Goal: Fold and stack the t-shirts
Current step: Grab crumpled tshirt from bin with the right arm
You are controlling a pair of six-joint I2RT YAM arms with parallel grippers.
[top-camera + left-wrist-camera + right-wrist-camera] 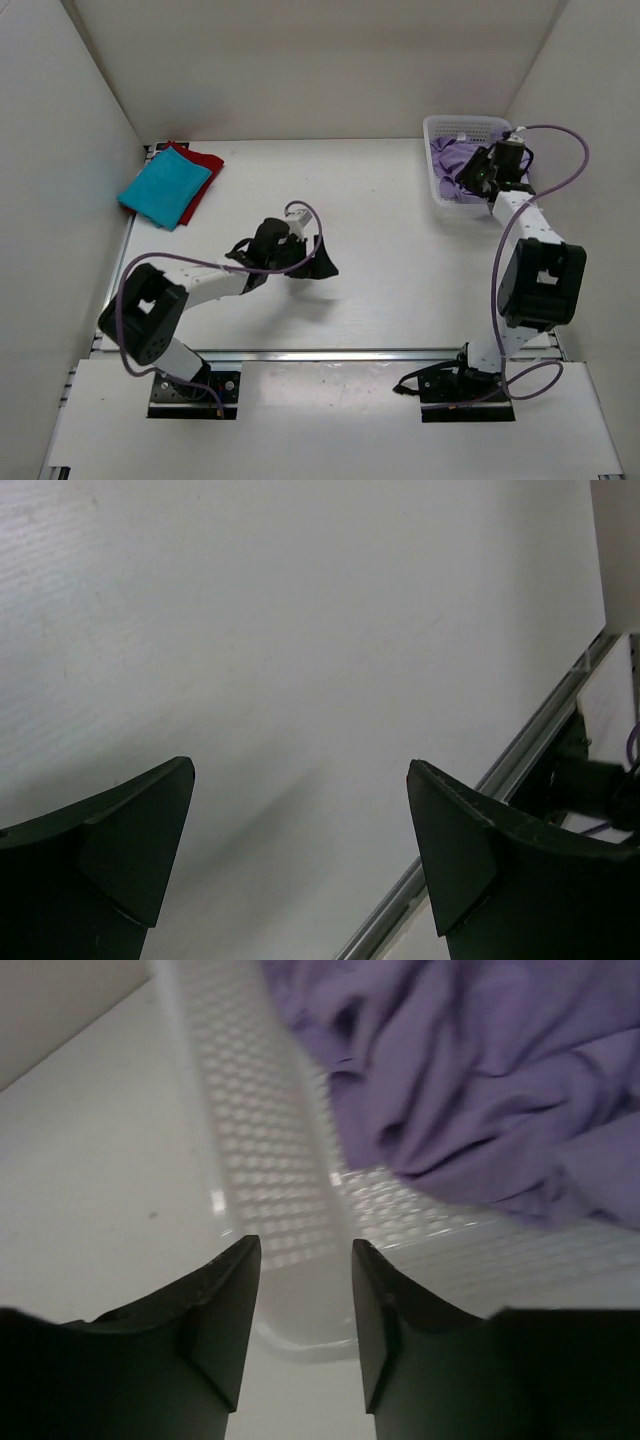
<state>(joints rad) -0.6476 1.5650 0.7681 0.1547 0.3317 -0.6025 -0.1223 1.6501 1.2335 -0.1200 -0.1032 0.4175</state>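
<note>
At the far right corner of the table (400,250), the right claw (305,1305) is poised at one corner of the white mesh basket (265,1160). Its jaws stand partly apart with nothing between them, so no cloth is gripped. The lavender shirt (480,1090) lies crumpled inside the basket, just beyond the fingertips and apart from them.

At the far left, the teal shirt (165,190) lies folded on top of the red shirt (203,163). Judged from this layout, two shirts are done and only the lavender one is left to do.

The left claw (300,860) hovers over bare table near the middle, jaws spread wide, holding nothing.

Step in hand, as judged: lift the lavender shirt out of the basket.

Recommended practice:

1. Carry the right claw over the rim rather than into it, because the mesh wall sits directly ahead of the fingertips.
2. Widen the jaws before descending. A raised ridge of cloth gives a better bite than a flat patch.
3. Pinch fabric only. A fingertip caught in the mesh would probably drag the light basket along.
4. Close fully, then rise straight up until the shirt hangs free of the wall.
5. Set the shirt down on the open table near the left claw — both claws are needed to spread it flat for folding.
</note>
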